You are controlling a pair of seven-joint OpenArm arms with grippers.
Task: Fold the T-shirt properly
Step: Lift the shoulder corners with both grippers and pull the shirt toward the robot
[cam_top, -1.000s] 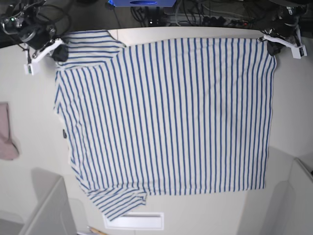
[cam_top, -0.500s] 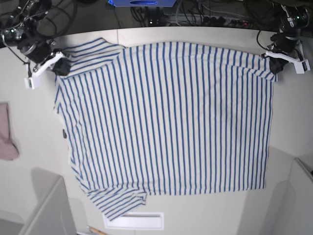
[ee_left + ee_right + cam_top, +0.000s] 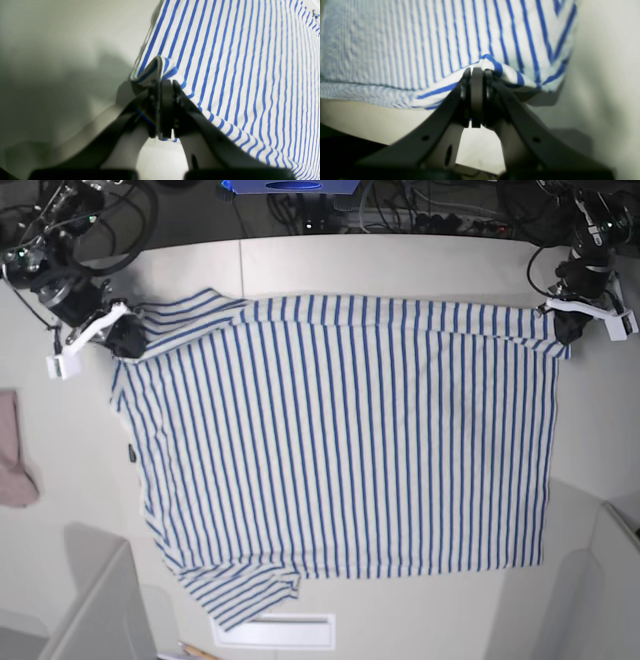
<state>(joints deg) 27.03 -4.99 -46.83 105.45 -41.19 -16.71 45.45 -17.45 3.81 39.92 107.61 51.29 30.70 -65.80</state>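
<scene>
From the left wrist view, the left gripper is seen clamped tight on a bunched corner of the T-shirt, a small fold of striped cloth poking up above the closed jaws. The rest of the shirt is spread away to the right over the pale table, and a dark shadow is cast on the bare surface to the left.

Over to the right wrist view: the right gripper is pinched on the shirt's edge, with a ridge of blue-striped fabric gathered at the fingertips. The cloth is stretched across the top of the picture, and bare table is shown to the right.

In the base view, the T-shirt is laid out wide across the middle of the table, its far edge held up at both far corners. The left gripper is fixed on the corner at the picture's right, the right gripper on the corner at the picture's left near a sleeve. A small dark tag is seen at the shirt's left edge. A pink cloth is lying well apart at the table's left border.
</scene>
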